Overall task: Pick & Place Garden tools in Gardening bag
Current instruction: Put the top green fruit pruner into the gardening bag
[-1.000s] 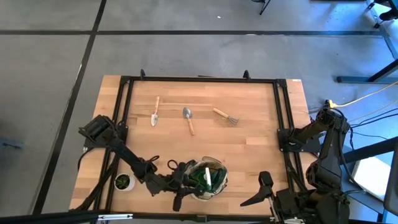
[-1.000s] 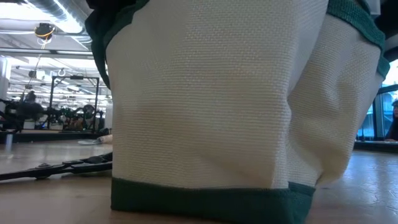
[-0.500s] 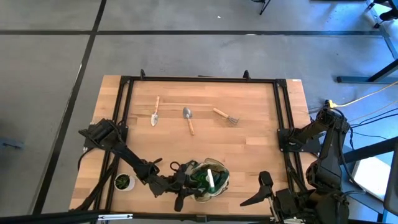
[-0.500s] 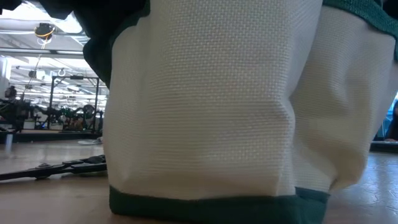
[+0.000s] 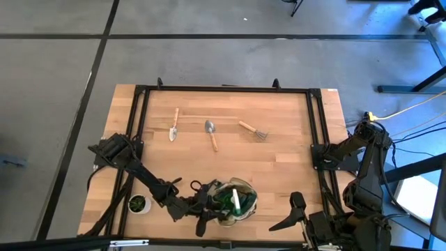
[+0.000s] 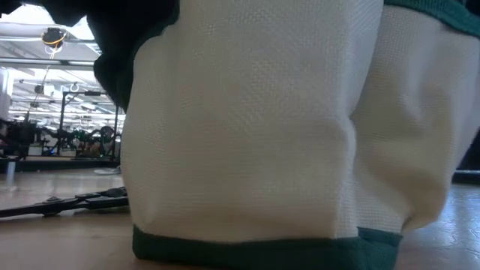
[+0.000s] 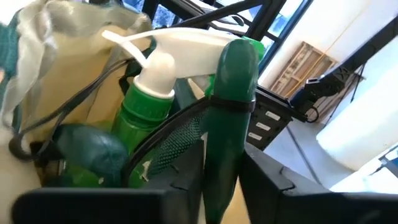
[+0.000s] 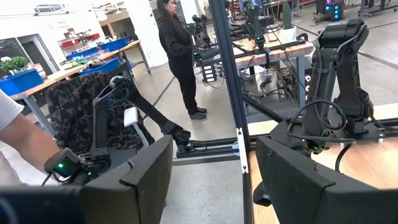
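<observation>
Bag [image 5: 235, 202] sits near the front edge of the wooden bench [image 5: 293, 167], about midway across, and it fills almost the whole low view [image 6: 247, 127] as a wall of pale woven fabric with a green band along the bottom. Left gripper [image 5: 207, 208] is right at the bag's left side, arm stretched low across the bench from the left corner. From the left wrist camera you can see inside the bag: the green spray bottle [image 7: 146, 102] with its white trigger is standing in there, next to a green handle [image 7: 230, 106] and some dark mesh and cord. That handle runs down between the left fingers [image 7: 273, 186], but I honestly can't tell if they're gripping it or have let go.

Right gripper [image 8: 211, 174] is parked off the bench's front right corner, fingers spread with nothing between them, pointing out at the room, where a person in dark clothes [image 8: 177, 56] stands.

Three tools are lying in a row toward the back of the bench: a narrow trowel [image 5: 173, 125], a rounder trowel [image 5: 211, 133] and a small fork [image 5: 252, 130], all apart from each other. Small potted plant [image 5: 139, 203] sits at the front left, near the left arm.
</observation>
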